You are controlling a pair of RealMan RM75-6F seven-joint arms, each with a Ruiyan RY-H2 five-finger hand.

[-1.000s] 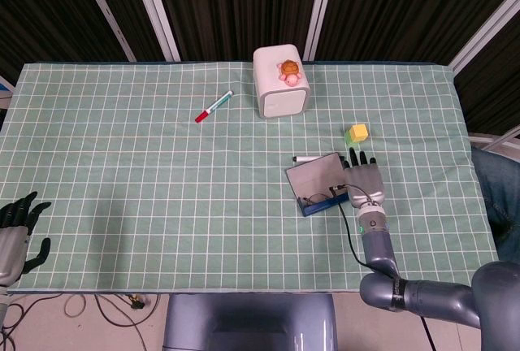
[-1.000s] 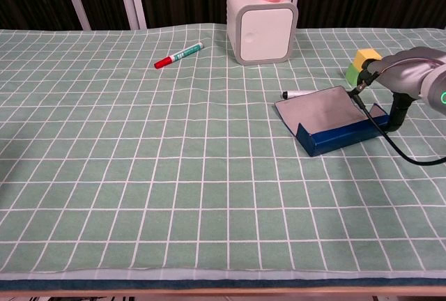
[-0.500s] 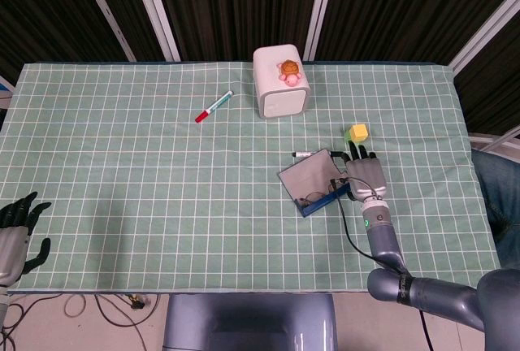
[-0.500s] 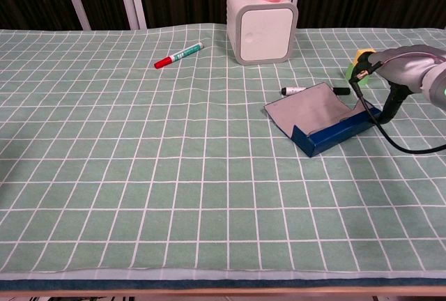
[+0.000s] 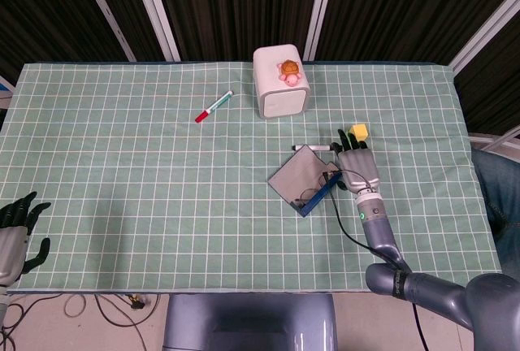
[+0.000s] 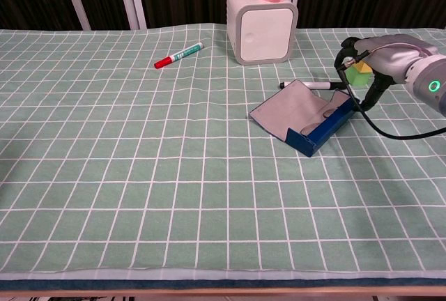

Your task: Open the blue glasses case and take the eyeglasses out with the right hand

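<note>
**Right hand at the far end of the turned, open case**

Right hand (image 5: 357, 164) sits palm-down at the right end of the blue glasses case (image 5: 317, 198), its fingers pointing toward the far edge of the table (image 5: 122, 164); whether the fingertips hold the case or merely rest against it cannot be told from either view. In the chest view the hand (image 6: 369, 60) is mostly in plain sight.

Compared with a second ago, the case has swung round: its grey lid (image 5: 294, 175) now slants toward the far left, and the whole case lies further left and nearer the white box (image 5: 280, 83). The hand has moved with it, away from the robot. The eyeglasses (image 5: 310, 197) lie inside the case, a thin frame visible against the lining.

A black-and-white marker (image 5: 313, 148) lies just beyond the lid, more of it showing than before. The yellow-green block (image 5: 357, 132) sits just past the fingertips. The red-capped marker (image 5: 214, 106) and the toy turtle (image 5: 288, 71) on the box are unchanged.

Left hand (image 5: 18, 233) rests at the near left corner, fingers apart, holding nothing, as before.
</note>
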